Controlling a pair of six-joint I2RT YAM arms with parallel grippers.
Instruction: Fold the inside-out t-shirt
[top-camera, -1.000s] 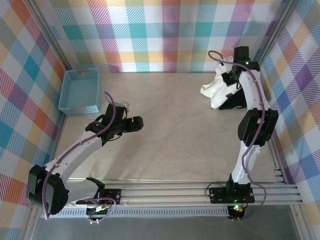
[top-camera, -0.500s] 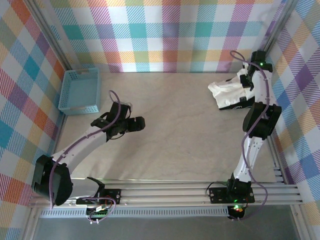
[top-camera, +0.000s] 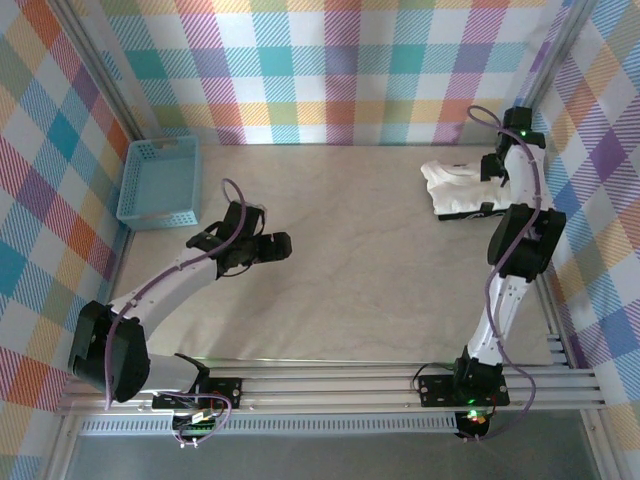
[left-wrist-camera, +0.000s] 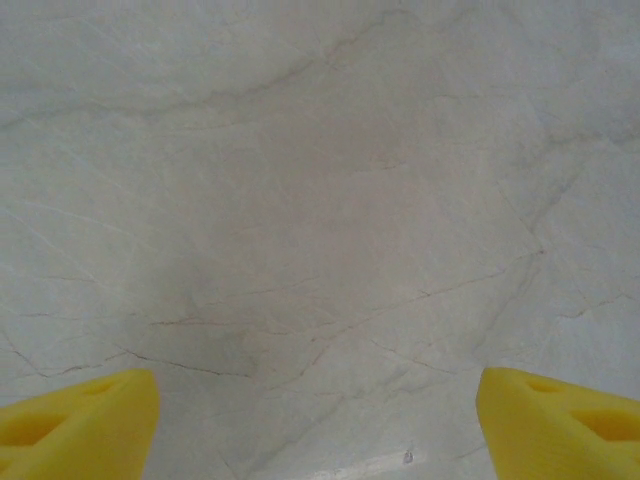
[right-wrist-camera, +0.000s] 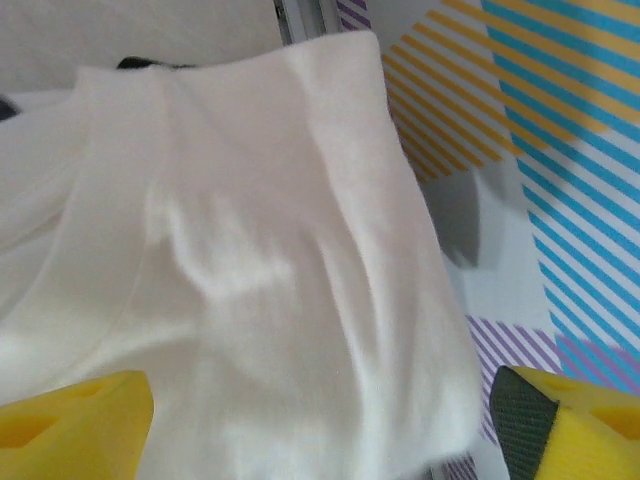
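The white t-shirt (top-camera: 456, 187) lies fairly flat at the back right of the table, on top of a black folded garment (top-camera: 478, 213). My right gripper (top-camera: 489, 167) hangs at the shirt's right end, close to the corner. In the right wrist view the shirt (right-wrist-camera: 250, 280) spreads wrinkled under the open gripper (right-wrist-camera: 320, 440), whose yellow fingers (right-wrist-camera: 70, 420) stand wide apart on either side of the cloth. My left gripper (top-camera: 277, 245) hovers open over the bare table left of centre, far from the shirt. Its fingertips (left-wrist-camera: 75, 425) frame only tabletop, and the gripper (left-wrist-camera: 318, 430) holds nothing.
A blue basket (top-camera: 160, 182) sits at the back left by the wall. Checked walls (top-camera: 330, 70) enclose the table on three sides, and the striped wall (right-wrist-camera: 560, 130) is close beside the right gripper. The marbled tabletop (top-camera: 360, 260) stretches between the two arms.
The right arm swung toward the back right corner and lowered the lifted shirt flat onto the black garment. The left gripper edged slightly forward.
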